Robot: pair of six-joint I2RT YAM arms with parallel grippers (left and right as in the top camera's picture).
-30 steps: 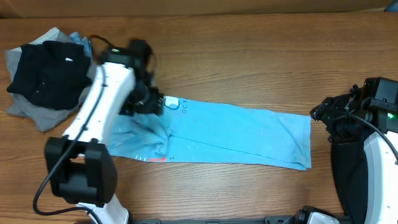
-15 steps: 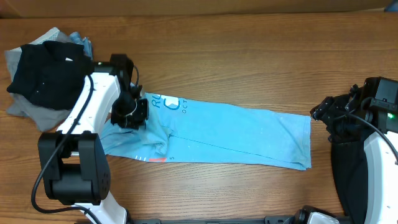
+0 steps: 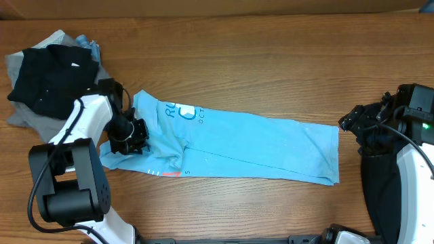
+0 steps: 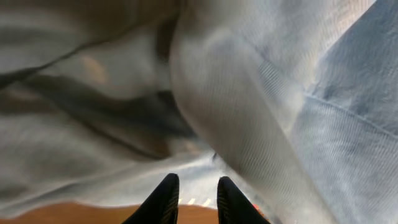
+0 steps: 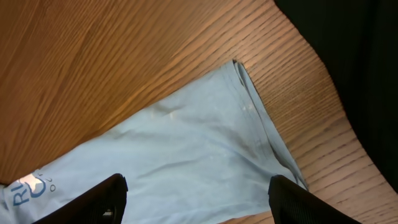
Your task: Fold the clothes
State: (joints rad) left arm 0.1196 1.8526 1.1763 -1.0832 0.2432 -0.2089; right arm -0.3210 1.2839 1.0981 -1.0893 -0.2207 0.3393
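Observation:
A light blue T-shirt (image 3: 258,146) lies as a long folded strip across the middle of the table, with blue lettering near its left end. My left gripper (image 3: 130,135) sits low on that left end, its jaws narrowed on a fold of the shirt. In the left wrist view, pale cloth (image 4: 236,93) fills the frame just beyond the close-set fingertips (image 4: 193,186). My right gripper (image 3: 347,122) hovers open just past the shirt's right edge, and the right wrist view shows the shirt's corner (image 5: 186,143) between its wide-spread fingers (image 5: 196,193). Black and grey clothes (image 3: 47,81) are piled at the back left.
The wooden table (image 3: 271,61) stretches bare behind the shirt up to its far edge. A black cover (image 3: 380,183) hangs along the right arm at the table's right side. The left arm's base (image 3: 150,240) stands at the front left.
My left arm swung down and left while its jaws closed. The shirt's left end is now less hidden by the arm, baring more lettering. The right arm has not moved.

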